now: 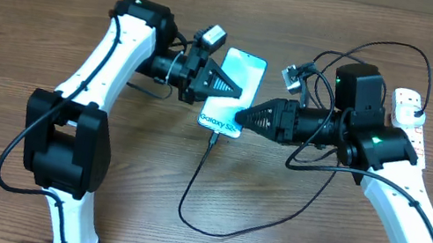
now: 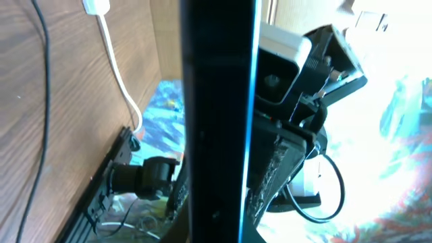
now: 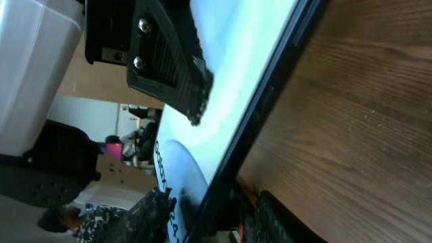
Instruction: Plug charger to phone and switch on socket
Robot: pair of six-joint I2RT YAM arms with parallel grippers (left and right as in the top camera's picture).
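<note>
The phone (image 1: 236, 85), light blue screen up, is lifted at a tilt mid-table. My left gripper (image 1: 216, 81) is shut on its left edge; in the left wrist view the phone (image 2: 216, 101) stands edge-on between the fingers (image 2: 266, 182). My right gripper (image 1: 240, 119) straddles the phone's lower right corner. In the right wrist view the phone (image 3: 229, 88) has one finger (image 3: 156, 202) against the screen by the lettering and the other behind it, with a small gap. The charger cable (image 1: 196, 185) runs from the phone's bottom end. The socket (image 1: 406, 109) lies far right.
The charger cable loops toward the front (image 1: 211, 230) and back up under the right arm (image 1: 401, 190). More black cable (image 1: 391, 45) arcs over the right arm toward the socket. A thick white cord (image 2: 118, 74) lies on the wood in the left wrist view.
</note>
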